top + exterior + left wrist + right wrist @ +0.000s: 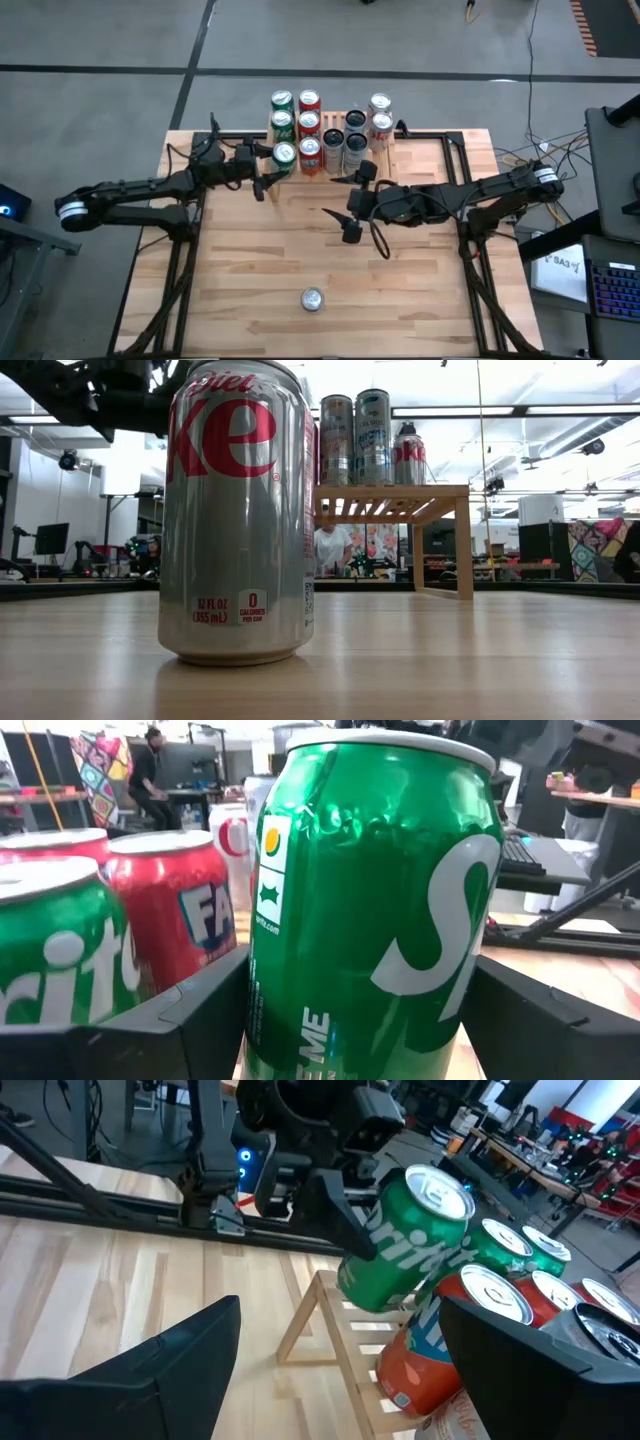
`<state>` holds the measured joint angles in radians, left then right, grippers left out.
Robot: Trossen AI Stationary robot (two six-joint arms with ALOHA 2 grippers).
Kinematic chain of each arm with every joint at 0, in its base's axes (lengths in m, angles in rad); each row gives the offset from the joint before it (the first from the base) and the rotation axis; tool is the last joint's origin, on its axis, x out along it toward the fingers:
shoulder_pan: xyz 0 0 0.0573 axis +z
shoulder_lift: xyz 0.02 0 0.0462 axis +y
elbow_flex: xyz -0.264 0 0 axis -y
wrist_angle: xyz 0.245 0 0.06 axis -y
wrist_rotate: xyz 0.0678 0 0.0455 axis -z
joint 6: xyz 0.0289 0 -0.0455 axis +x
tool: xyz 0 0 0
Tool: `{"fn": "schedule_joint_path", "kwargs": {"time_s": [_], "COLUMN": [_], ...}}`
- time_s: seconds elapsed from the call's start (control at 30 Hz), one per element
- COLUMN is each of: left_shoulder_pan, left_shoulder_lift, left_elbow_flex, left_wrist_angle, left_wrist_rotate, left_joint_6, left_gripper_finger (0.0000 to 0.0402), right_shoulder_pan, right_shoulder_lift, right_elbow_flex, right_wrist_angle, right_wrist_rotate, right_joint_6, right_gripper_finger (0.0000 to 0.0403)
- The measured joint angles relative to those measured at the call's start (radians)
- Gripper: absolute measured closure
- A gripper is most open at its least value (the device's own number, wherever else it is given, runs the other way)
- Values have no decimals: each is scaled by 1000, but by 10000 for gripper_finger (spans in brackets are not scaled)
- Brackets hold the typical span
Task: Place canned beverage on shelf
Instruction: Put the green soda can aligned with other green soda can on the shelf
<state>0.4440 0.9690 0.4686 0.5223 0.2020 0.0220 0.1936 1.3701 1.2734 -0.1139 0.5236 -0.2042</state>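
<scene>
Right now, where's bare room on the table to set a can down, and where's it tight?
Free: the wide wood table between the two arms and the lone silver can at the near edge, plus both near corners. Crowded: the shelf at the far edge, packed with cans, where the left gripper holds a green can. The right gripper hangs open just before it.

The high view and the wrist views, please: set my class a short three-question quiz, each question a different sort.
1. True or false: the left pincer holds a green can.
2. Which can stands alone on the table? A) silver B) red C) green
3. Fill in: the right pincer is ___, holding nothing.

Key:
1. True: the fingers flank that can beside the rack.
2. A: the silver can.
3. Open.
</scene>
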Motion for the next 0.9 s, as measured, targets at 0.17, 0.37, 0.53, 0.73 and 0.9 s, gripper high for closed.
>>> {"fn": "schedule_joint_path", "kwargs": {"time_s": [0.17, 0.37, 0.53, 0.73, 0.9], "left_shoulder_pan": [18, 29, 35, 34, 35], "left_shoulder_lift": [23, -8, -52, -50, -27], "left_elbow_flex": [0, -30, -116, -204, -209], "left_wrist_angle": [-3, -13, 103, 299, 328], "left_wrist_rotate": [-1, -4, -1, -13, -47], "left_joint_6": [-12, -25, -57, -78, -77], "left_gripper_finger": [116, 116, 116, 116, 116], "right_shoulder_pan": [0, 0, -2, -5, -6], "right_shoulder_lift": [2, 2, 2, 2, 2], "right_elbow_flex": [-4, -13, -16, -16, -16], "right_wrist_angle": [1, 1, 0, 0, 0], "right_wrist_rotate": [0, 0, 0, 0, 0], "right_joint_6": [-15, -16, -17, -17, -14], "right_gripper_finger": [74, 74, 74, 74, 74]}}
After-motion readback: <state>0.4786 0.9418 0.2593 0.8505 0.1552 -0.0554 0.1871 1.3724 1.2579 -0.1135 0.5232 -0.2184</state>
